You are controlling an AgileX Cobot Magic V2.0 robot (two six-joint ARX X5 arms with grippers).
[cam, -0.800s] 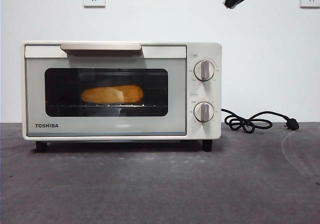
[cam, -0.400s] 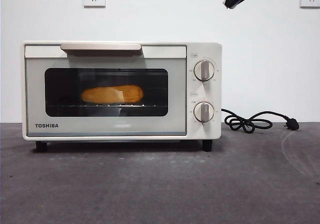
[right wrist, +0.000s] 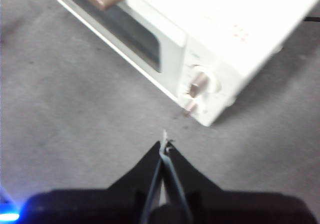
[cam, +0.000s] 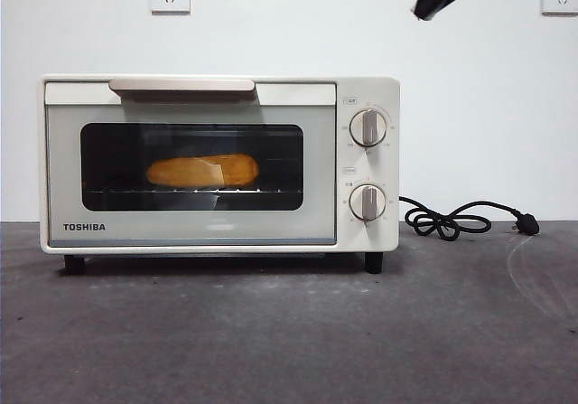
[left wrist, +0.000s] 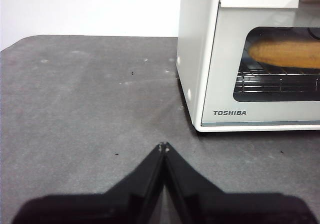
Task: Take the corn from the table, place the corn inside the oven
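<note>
One corn point(cam: 202, 170) sits behind the closed oven point(cam: 219, 164) door.
Your left gripper point(left wrist: 163, 146), jaws pinched together, idles low above the table point(cam: 289, 332); your right gripper point(right wrist: 165, 145), likewise closed, hangs high above the knobs point(right wrist: 199, 85), blurred.

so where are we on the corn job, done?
Looks done: the corn lies on the rack inside the oven, door shut. Nothing in hand: left gripper and right gripper are both shut and empty above the table. Nothing visibly left.

bare table point(cam: 289, 332) before the oven point(cam: 217, 164), door shut
</note>
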